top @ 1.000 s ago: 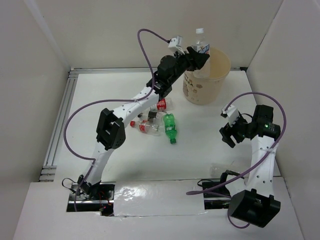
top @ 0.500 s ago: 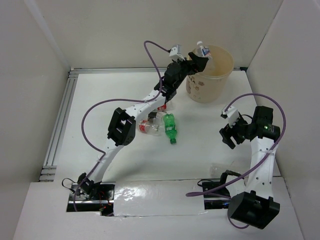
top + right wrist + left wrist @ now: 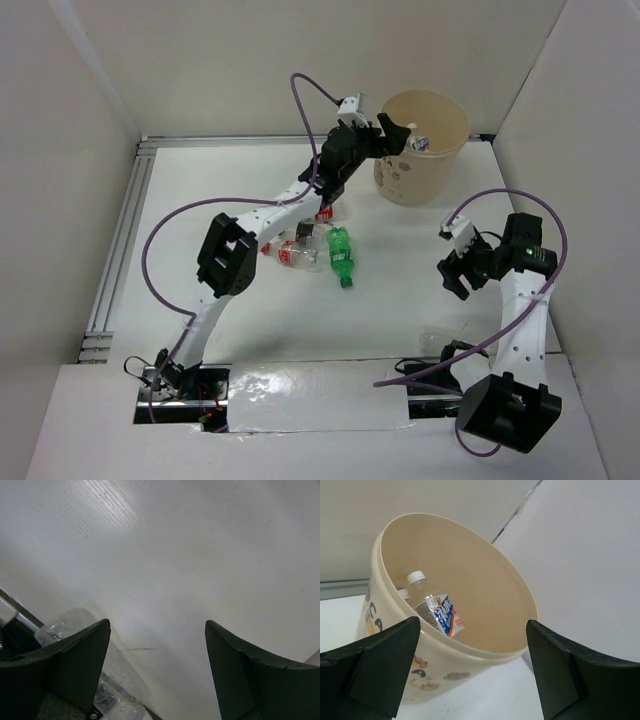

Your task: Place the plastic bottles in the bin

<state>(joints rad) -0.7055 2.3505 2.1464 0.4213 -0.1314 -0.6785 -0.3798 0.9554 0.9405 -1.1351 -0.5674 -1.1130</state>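
Note:
The beige bin (image 3: 408, 182) stands at the back of the table. My left gripper (image 3: 392, 135) hangs open at its near rim with nothing between its fingers. In the left wrist view the gripper (image 3: 472, 647) faces the bin (image 3: 485, 595). Inside lies a clear bottle with a white cap and a blue and white label (image 3: 435, 609), with a second cap (image 3: 404, 594) beside it. A green bottle (image 3: 341, 254) and two clear red-capped bottles (image 3: 292, 254) (image 3: 323, 210) lie mid-table. My right gripper (image 3: 455, 270) is open and empty above bare table at the right.
A clear bottle (image 3: 434, 342) lies by the right arm's base, also showing as a clear bottle (image 3: 70, 625) at the lower left of the right wrist view. White walls close in the table on three sides. A metal rail (image 3: 118, 240) runs along the left edge.
My left gripper has opened and let go of the blue-labelled bottle, which has dropped into the bin. The left arm has come down toward the rim. The right arm has barely moved.

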